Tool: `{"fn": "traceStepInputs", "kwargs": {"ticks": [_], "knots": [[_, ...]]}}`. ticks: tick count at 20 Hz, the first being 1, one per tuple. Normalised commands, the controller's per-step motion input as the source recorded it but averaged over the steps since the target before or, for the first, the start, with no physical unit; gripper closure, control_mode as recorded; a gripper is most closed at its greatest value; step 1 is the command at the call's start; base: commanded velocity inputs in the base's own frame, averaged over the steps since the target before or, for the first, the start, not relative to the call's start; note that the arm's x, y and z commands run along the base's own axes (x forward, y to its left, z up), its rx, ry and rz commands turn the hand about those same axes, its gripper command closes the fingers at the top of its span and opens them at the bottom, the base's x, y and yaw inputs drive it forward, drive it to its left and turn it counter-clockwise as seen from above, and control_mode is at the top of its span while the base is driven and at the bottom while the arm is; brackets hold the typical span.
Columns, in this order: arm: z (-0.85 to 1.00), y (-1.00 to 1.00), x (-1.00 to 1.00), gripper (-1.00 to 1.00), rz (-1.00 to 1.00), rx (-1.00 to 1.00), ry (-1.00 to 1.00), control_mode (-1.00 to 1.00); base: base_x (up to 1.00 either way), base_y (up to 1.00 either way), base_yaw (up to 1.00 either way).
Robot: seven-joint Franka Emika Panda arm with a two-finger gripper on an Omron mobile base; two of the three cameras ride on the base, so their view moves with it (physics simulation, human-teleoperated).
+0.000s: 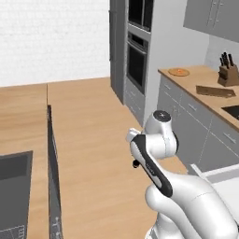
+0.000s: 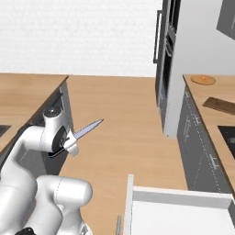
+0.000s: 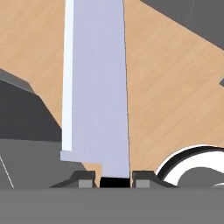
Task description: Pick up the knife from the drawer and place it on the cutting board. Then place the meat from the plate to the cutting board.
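Observation:
My gripper (image 3: 115, 180) is shut on the knife (image 3: 98, 87). The silver blade runs straight up from between the two fingertips (image 3: 87, 179), over wooden floor. In the right base view the gripper (image 2: 69, 142) hangs beside the arm's elbow, and the knife (image 2: 87, 130) points up and to the right in mid-air. The drawer (image 2: 176, 196) stands open at the bottom right, its white interior showing. On the right counter lie the dark cutting board (image 1: 215, 91) (image 2: 220, 105) and, further back, the round plate (image 1: 179, 72) (image 2: 203, 80). The meat on it is too small to make out.
A wooden knife block (image 1: 228, 70) stands behind the board. A tall oven column (image 1: 137, 56) rises past the counter's far end. To the left is an island counter (image 1: 23, 116) with a dark sink (image 1: 14, 186). Open wooden floor (image 2: 124, 114) lies between them.

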Motion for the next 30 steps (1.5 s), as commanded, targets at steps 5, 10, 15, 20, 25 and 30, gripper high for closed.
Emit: {"fn": "traceStepInputs", "kwargs": {"ticks": [5, 10, 15, 20, 25, 30], "knots": [[0.0, 0.0, 0.0, 1.0, 0.0, 0.0, 0.0, 1.0, 1.0, 0.16, 0.0], [0.0, 0.0, 0.0, 1.0, 0.0, 0.0, 0.0, 1.0, 1.0, 0.05, -0.02], [0.0, 0.0, 0.0, 1.0, 0.0, 0.0, 0.0, 1.0, 1.0, 0.0, -0.12], [0.0, 0.0, 0.0, 1.0, 0.0, 0.0, 0.0, 1.0, 1.0, 0.0, -0.47], [0.0, 0.0, 0.0, 1.0, 0.0, 0.0, 0.0, 1.0, 0.61, 0.0, -0.76], [0.0, 0.0, 0.0, 1.0, 0.0, 0.0, 0.0, 1.0, 0.41, -0.03, -0.78]]}}
